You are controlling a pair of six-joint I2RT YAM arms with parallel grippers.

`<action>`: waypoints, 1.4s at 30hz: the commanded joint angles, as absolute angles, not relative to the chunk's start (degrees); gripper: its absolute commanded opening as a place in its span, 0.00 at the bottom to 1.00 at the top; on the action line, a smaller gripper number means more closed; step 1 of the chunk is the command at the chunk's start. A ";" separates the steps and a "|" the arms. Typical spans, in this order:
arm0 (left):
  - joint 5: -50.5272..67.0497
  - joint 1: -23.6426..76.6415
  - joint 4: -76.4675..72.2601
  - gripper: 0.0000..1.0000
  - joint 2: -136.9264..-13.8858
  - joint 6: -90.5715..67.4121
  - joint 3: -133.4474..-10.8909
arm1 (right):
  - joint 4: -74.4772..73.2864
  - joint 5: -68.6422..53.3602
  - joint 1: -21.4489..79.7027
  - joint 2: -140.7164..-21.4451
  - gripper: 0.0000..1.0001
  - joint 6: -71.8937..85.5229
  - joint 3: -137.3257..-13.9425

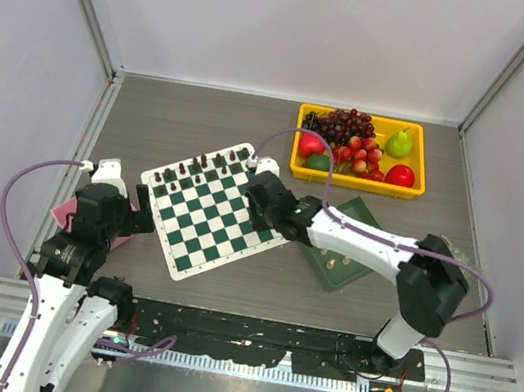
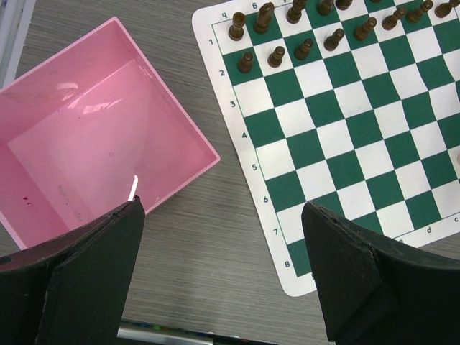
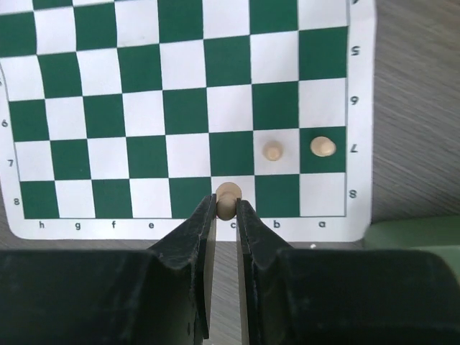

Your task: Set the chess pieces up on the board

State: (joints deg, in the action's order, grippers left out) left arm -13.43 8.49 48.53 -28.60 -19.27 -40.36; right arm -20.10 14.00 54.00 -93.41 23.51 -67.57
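The green and white checkered board [image 1: 209, 209] lies tilted on the table. Dark pieces [image 1: 202, 163] stand in two rows along its far edge. My right gripper [image 3: 228, 208] is shut on a cream chess piece [image 3: 228, 199] over the white square c8 at the board's near edge. Two more cream pieces [image 3: 272, 151] [image 3: 323, 146] stand on b7 and a7. Other cream pieces [image 1: 334, 262] lie in the dark green tray [image 1: 355, 213]. My left gripper [image 2: 223, 237] is open and empty over bare table beside the board's corner [image 2: 302, 280].
A pink box [image 2: 93, 136], empty, sits left of the board under my left gripper. A yellow tray [image 1: 416, 188] of grapes, apples and a pear stands at the back right. Grey walls close in both sides.
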 commanded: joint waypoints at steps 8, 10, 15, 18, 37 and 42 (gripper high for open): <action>-12.92 8.17 46.14 0.99 -28.04 -19.07 -41.66 | -19.07 13.89 55.99 -103.35 0.16 24.08 -73.91; -12.75 8.17 46.14 0.99 -28.04 -19.07 -41.66 | -19.16 13.89 56.07 -104.41 0.16 23.91 -74.44; -12.92 8.26 46.14 0.99 -27.95 -19.07 -41.66 | -18.37 14.23 56.07 -106.61 0.17 22.68 -75.14; -12.75 8.17 46.14 0.99 -27.95 -19.07 -41.75 | -18.46 14.68 55.99 -107.40 0.17 22.06 -76.28; -12.74 8.17 46.23 0.99 -28.12 -19.07 -41.66 | -19.07 16.26 56.07 -110.57 0.18 21.09 -77.26; -12.74 8.26 46.23 0.99 -28.12 -19.07 -41.75 | -19.16 16.17 55.99 -110.83 0.19 21.18 -77.43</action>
